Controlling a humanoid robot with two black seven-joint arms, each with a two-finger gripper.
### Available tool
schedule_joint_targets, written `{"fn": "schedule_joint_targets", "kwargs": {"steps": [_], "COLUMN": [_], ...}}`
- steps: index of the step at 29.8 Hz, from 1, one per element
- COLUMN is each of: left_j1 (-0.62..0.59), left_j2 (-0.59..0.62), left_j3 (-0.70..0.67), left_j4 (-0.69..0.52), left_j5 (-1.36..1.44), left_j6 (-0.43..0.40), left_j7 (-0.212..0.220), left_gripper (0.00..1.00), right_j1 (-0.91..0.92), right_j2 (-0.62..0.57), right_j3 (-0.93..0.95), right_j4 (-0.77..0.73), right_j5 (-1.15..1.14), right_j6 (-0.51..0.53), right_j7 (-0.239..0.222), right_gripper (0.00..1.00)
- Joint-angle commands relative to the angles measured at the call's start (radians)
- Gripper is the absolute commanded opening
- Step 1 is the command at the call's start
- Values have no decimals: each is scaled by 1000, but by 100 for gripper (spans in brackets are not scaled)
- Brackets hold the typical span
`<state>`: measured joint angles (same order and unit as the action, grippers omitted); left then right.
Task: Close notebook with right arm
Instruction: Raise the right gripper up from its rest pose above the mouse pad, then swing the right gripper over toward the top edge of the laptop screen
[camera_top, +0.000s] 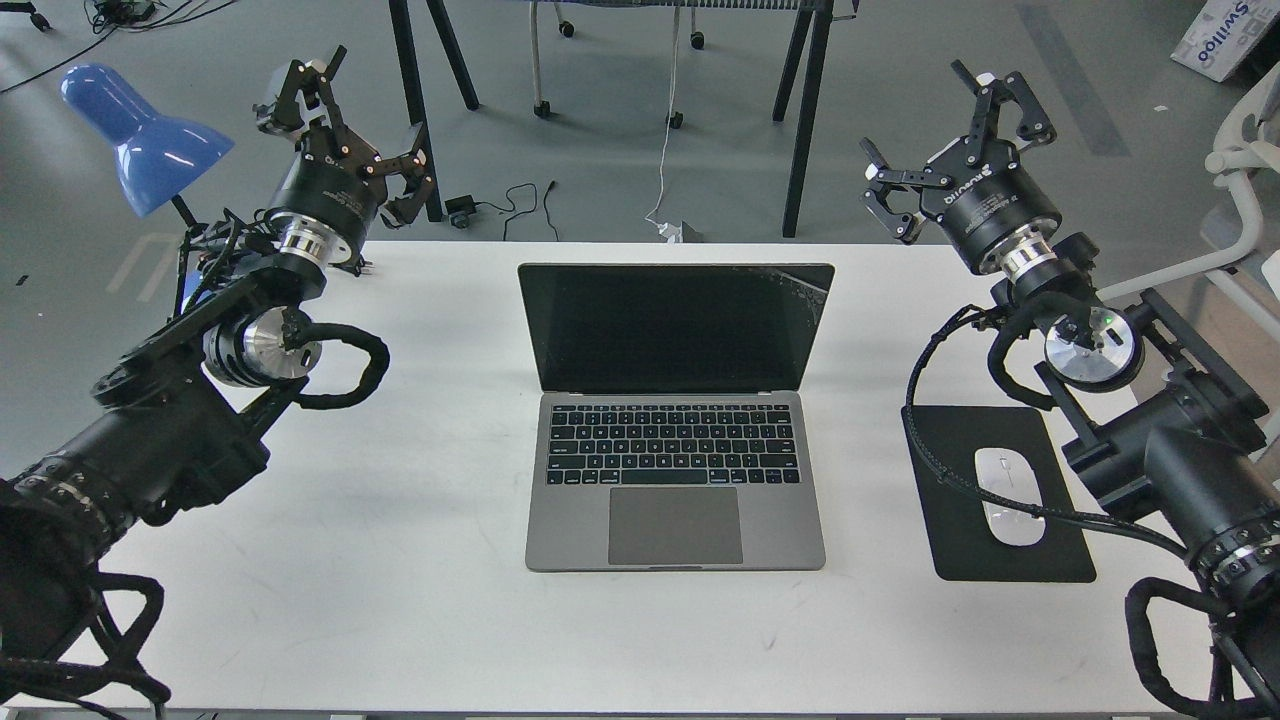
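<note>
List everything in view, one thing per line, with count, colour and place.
notebook: one, grey with black keys and screen, open, table centre
mouse pad: one, black, right of the notebook
mouse: one, white, on the mouse pad
lamp: one, blue, far left
table: one, white
chair: one, white, far right
left gripper: one, black, fingers open, far left corner
right gripper: one, black, fingers open, far right corner
</note>
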<state>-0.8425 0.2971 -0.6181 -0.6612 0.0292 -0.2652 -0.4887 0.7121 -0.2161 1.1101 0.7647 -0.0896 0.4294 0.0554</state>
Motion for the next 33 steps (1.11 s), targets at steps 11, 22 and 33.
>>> {"fn": "schedule_joint_targets", "kwargs": {"steps": [11,22,33], "left_j1": [-1,-1,-1], "left_j2": [1,1,1], "left_j3": [1,0,-2], "left_j4": [-2,-2,0], "left_j5": [1,1,0], "left_j6": [21,20,20], "left_j7": [0,0,0], "left_gripper": [100,100,100], "right_j1": [23,207,357], "right_j2": [7,17,52], "right_j3": [-7,-202,-467], "right_j4": [-2,-50,-96], "right_j5": [-4,-9,-53], "right_j6": [-38,-121,-337], "right_j7": [-2,0,12], "right_gripper": [100,100,100]}}
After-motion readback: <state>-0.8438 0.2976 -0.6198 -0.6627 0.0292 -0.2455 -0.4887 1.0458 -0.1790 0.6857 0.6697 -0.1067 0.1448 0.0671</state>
